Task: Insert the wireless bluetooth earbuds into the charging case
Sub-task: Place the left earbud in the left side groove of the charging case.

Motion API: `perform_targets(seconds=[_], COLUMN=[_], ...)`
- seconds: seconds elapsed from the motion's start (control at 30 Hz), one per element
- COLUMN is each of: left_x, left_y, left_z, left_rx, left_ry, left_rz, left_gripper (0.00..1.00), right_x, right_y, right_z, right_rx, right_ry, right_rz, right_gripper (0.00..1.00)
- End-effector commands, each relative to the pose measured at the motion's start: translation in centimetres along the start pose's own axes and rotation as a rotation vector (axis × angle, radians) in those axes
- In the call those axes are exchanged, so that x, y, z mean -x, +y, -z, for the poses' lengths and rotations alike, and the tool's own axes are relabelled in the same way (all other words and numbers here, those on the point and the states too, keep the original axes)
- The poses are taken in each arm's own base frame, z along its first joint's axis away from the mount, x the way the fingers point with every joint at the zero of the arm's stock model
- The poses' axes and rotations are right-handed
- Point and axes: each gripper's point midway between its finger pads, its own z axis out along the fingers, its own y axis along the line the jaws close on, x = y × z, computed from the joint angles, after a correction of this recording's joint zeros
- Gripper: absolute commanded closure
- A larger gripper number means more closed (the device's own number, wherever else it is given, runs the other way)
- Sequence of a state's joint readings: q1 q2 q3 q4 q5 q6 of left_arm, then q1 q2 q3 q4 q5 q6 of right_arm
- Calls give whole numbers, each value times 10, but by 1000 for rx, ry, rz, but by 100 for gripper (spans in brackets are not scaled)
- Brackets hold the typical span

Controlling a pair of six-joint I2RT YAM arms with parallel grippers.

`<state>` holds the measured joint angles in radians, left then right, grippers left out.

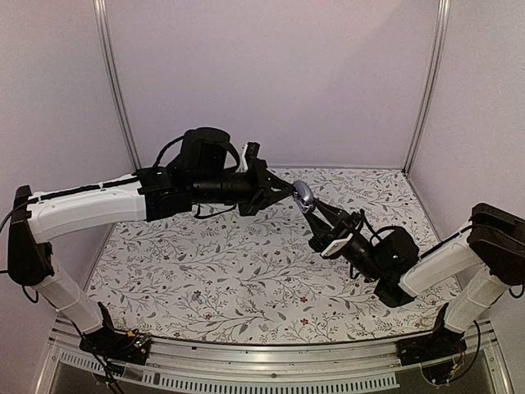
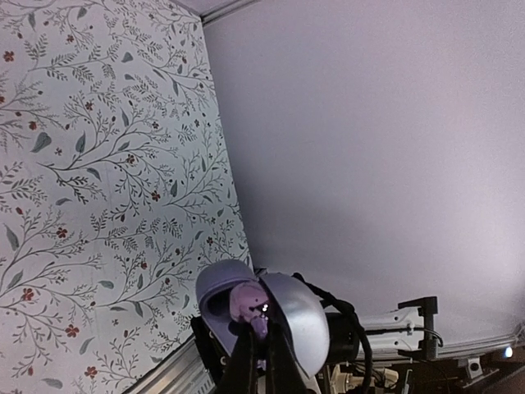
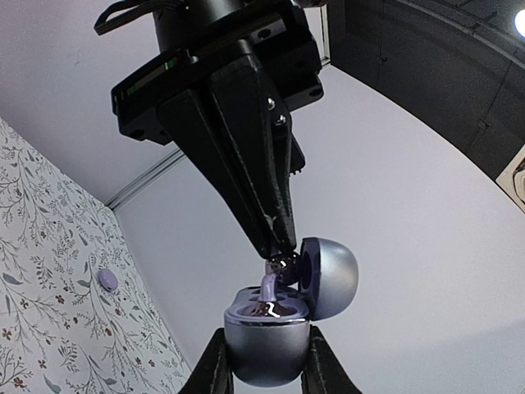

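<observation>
My right gripper (image 1: 309, 205) is shut on the base of the lavender charging case (image 1: 303, 194) and holds it up in the air above the cloth. In the right wrist view the case (image 3: 264, 353) sits between my fingers (image 3: 215, 365) with its lid (image 3: 330, 279) hinged open. My left gripper (image 3: 279, 249) reaches in from the left, shut on one earbud (image 3: 274, 281) whose lower end reaches into the case's near well. The left wrist view shows that earbud (image 2: 248, 302) at my fingertips (image 2: 243, 353), inside the open case (image 2: 299, 316). A second small lavender bud (image 3: 107, 279) lies on the cloth.
The floral cloth (image 1: 246, 254) covers the table. Pale walls stand at the back and sides, with metal posts (image 1: 115, 82) in the far corners. An aluminium rail (image 1: 271, 361) runs along the near edge.
</observation>
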<state>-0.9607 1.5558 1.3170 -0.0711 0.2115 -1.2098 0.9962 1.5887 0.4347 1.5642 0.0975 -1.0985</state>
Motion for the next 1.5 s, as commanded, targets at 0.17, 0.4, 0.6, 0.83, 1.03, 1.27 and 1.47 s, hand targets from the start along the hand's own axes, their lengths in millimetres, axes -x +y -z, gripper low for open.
perform_targets(seconds=[0.17,0.4,0.6,0.83,1.03,1.27,1.47], left_x=[0,1,-1,-1,-4,2,5], left_y=[4,8,11,8,13,20,27], left_z=[1,3,2,-2,-6,-3,-2], left_rx=[-6,9,21,11,34,62,84], left_ry=[4,-4,0,15,35,8,-2], left_rz=[19,25,36,36,38,65,90], left_gripper=[100,100,100,100,100,100,100], right_x=[34,36,38,40,40,43,44], right_y=[-66,-67,-64,-58,-57,-57,-56], right_z=[5,6,7,7,7,8,7], right_rx=[-272,-272,-259,-239,-239,-237,-235], right_ry=[-122,-130,-144,-155,-152,-162,-164], right_rz=[-38,-40,-36,-18,-15,-8,2], right_gripper=[100,100,100,100,100,100,100])
